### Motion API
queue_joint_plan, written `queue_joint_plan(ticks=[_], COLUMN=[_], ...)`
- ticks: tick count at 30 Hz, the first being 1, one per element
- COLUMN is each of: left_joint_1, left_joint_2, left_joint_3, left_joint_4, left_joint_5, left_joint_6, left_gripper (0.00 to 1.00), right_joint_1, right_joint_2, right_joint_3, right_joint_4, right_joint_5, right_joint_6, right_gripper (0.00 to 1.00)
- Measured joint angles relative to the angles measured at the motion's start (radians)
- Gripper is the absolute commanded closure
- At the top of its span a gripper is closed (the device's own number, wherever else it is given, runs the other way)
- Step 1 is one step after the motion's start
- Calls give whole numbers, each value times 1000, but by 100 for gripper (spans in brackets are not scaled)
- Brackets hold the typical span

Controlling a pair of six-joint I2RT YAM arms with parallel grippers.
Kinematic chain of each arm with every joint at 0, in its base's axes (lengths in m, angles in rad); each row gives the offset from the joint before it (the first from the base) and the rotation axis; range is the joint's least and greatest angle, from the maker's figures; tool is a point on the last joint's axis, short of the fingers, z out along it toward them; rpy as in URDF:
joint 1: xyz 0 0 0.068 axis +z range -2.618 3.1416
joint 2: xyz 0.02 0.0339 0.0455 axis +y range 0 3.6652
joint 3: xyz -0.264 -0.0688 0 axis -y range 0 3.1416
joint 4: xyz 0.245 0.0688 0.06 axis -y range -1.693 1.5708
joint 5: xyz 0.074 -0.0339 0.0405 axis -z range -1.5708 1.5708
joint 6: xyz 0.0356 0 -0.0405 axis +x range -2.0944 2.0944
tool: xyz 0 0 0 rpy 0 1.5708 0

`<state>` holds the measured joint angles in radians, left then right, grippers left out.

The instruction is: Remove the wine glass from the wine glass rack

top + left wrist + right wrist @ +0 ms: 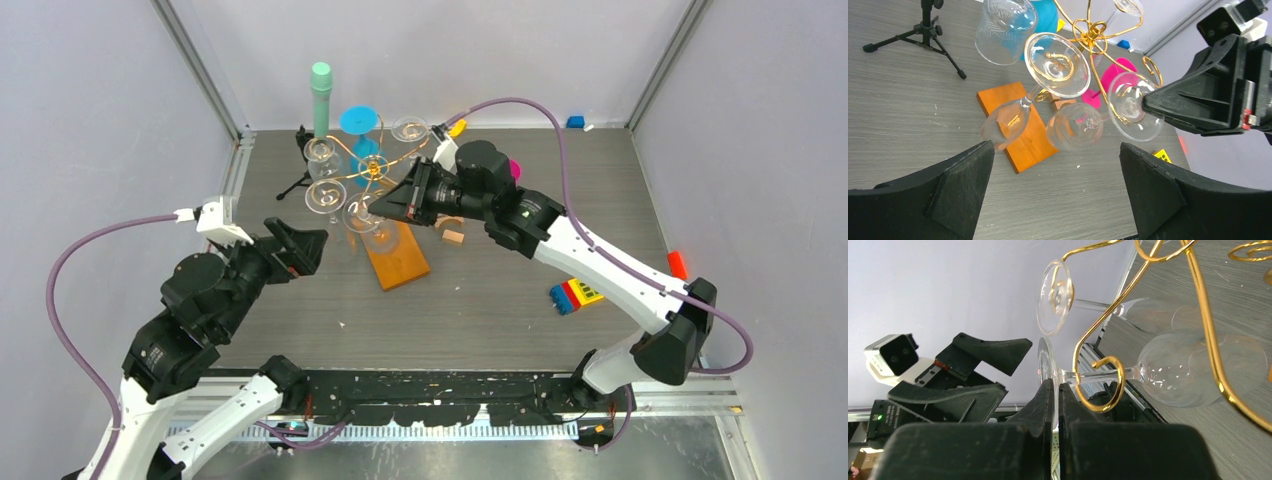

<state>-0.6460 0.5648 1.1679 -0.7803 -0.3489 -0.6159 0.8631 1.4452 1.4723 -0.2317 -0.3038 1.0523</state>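
Note:
The wine glass rack is gold wire with curled arms on an orange-brown wooden base. Several clear wine glasses hang from it upside down. My right gripper is shut on the foot disc of one wine glass, whose stem still lies in a gold curl. The same glass shows in the left wrist view, with the right gripper at its foot. My left gripper is open and empty, left of the rack and apart from it, also seen from above.
A small black tripod and a tall teal cylinder stand behind the rack, and a blue wine glass hangs upside down from it. A pink object, a small wooden block, coloured blocks and a red piece lie to the right.

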Motion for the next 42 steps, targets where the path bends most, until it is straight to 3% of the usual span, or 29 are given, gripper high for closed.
queue_joint_plan(ticks=[8,21,29,42], left_joint_1=[0,0,0,0], left_joint_2=[-2,38,76,112], left_joint_3=[0,3,17,26], left_joint_4=[-10,-32,-32,-1], left_joint_5=[0,32,101,314], left_joint_6=[0,4,5,-67], left_gripper=[0,0,0,0], right_joint_1=[0,3,3,4], right_joint_2=[74,65,-14,-195], right_joint_3=[53,87,47,-124], right_joint_4=[-1,-55,-66,-53], right_joint_5=[36,255,370,356], right_joint_6=[-20,-56,-46,58], right_gripper=[100,100,100,100])
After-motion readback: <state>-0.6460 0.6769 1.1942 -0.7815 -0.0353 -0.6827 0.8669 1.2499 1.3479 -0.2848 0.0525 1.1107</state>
